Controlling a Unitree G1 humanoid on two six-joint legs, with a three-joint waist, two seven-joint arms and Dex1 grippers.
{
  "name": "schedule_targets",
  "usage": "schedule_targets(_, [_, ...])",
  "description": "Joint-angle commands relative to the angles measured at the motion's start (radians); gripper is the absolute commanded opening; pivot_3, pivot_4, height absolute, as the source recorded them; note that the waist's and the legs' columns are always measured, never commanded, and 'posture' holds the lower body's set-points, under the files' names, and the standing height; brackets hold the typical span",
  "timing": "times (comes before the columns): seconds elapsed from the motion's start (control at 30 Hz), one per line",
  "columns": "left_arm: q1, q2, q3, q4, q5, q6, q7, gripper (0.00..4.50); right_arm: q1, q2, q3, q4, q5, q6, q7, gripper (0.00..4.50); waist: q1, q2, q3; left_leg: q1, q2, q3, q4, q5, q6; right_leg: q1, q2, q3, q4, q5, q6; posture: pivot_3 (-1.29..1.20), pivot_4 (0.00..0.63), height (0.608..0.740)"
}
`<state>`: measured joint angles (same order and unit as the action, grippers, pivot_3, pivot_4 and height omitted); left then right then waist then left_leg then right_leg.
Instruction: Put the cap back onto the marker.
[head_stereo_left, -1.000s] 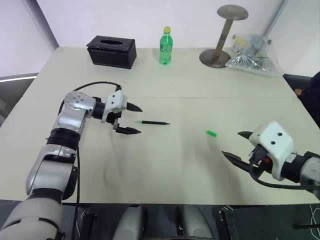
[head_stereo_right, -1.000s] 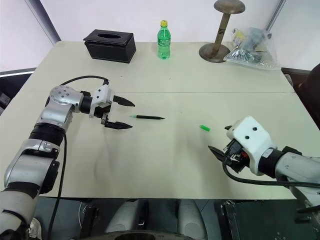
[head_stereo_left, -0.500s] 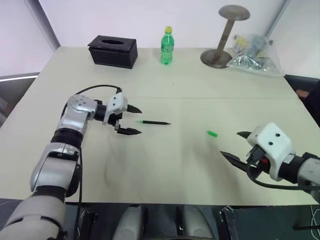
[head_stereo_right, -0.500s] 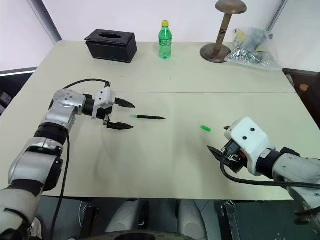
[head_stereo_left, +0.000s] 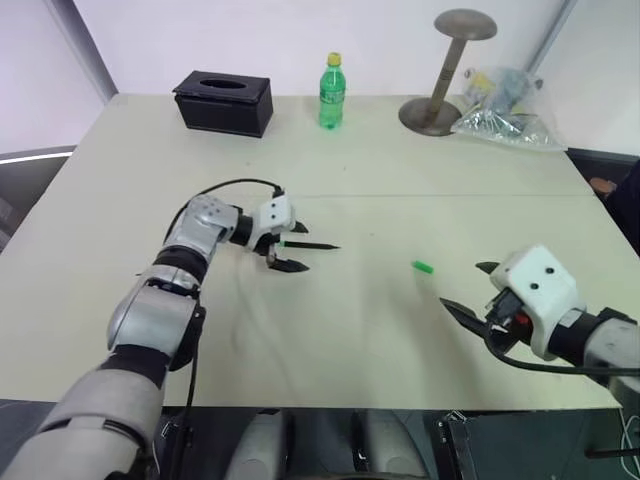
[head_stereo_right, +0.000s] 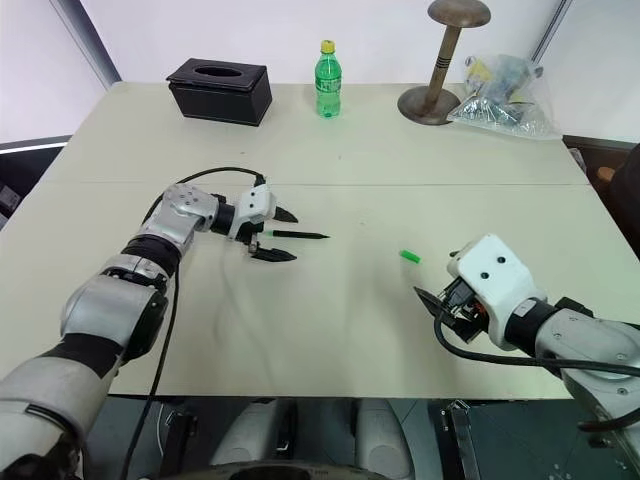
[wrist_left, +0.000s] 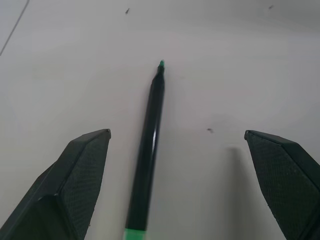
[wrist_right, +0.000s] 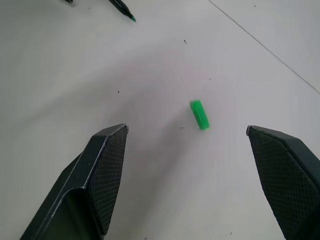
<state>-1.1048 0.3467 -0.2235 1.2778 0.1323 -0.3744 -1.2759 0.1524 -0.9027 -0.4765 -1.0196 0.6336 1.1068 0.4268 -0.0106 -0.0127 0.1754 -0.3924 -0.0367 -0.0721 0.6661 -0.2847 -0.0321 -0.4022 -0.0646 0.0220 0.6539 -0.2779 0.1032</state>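
Left wrist view: marker (wrist_left: 150, 145) between left claw (head_stereo_left: 292, 248) fingers (untouched).

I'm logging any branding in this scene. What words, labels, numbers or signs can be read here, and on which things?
None can be read.
Green bottle: its label is too small to read.
Black tissue box, marker, cap, clear bag: no legible text.

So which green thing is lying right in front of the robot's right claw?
The tiny bright green plastic cap, lying alone on the table ahead of the open right gripper. The green plastic bottle with a yellow lid stands upright at the far edge.
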Motion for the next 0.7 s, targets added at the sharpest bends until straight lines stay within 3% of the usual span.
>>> schedule_targets(0.03, [-0.032, 0.002, -0.005, 0.017, 0.038, -0.004, 0.041, 4.50, 0.013, -0.005, -0.010, -0.028, 0.021, -0.036, -0.039, 3.87, 0.000, 0.000, 0.000, 0.000, 0.000, 0.000, 0.000, 0.000, 0.000, 0.000, 0.000, 0.000, 0.000, 0.000, 0.000, 0.00, 0.150, 0.740])
schedule_targets(0.43, [-0.023, 0.008, -0.003, 0.043, 0.078, 0.072, 0.069, 4.50, 0.071, -0.047, -0.036, -0.028, 0.082, -0.079, -0.109, 3.87, -0.001, -0.001, -0.001, 0.003, 0.000, 0.000, 0.000, 0.000, 0.000, 0.004, 0.000, 0.000, 0.000, 0.000, 0.000, 0.00, 0.150, 0.740])
schedule_targets(0.53, [-0.018, 0.011, -0.011, 0.043, 0.084, 0.083, 0.037, 3.70, 0.072, -0.053, -0.039, -0.028, 0.090, -0.079, -0.115, 3.93, -0.001, -0.001, -0.001, 0.003, 0.000, 0.000, 0.000, 0.000, 0.000, 0.004, 0.001, 0.000, 0.000, 0.000, 0.000, 0.00, 0.150, 0.740])
schedule_targets(0.7, [-0.012, 0.018, -0.015, 0.042, 0.091, 0.090, 0.006, 1.32, 0.071, -0.061, -0.044, -0.028, 0.096, -0.074, -0.118, 3.93, -0.001, -0.001, -0.001, 0.004, 0.000, 0.000, 0.000, 0.000, 0.000, 0.004, 0.001, 0.000, 0.001, 0.000, 0.000, 0.00, 0.150, 0.740])
